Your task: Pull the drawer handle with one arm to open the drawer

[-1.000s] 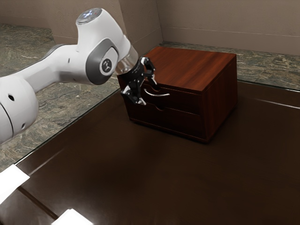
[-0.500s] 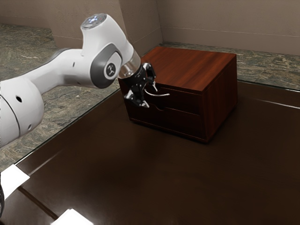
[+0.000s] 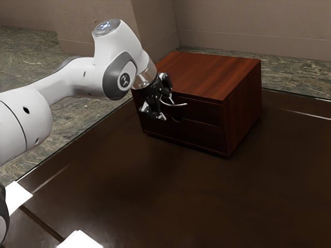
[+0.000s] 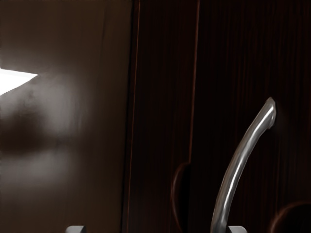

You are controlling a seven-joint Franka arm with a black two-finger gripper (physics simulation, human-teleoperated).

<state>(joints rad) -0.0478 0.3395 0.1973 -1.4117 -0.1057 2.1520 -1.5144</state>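
Exterior view: black two-finger gripper point(image 3: 161, 101) at the curved silver handle point(image 3: 176, 103) on the shut-looking top drawer point(image 3: 202, 110) of the dark wooden box point(image 3: 217, 72), fingers wide around it. Grabbing step. Next, likely: squeeze, then pull straight out.

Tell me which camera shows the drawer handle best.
The wrist view: the drawer handle runs close up as a curved silver bar against dark wood. The exterior view shows it small on the upper drawer, with the gripper at its end nearer the arm.

White rounded arm point(image 3: 72, 85) — grey joints point(image 3: 123, 78), black hand point(image 3: 163, 102).
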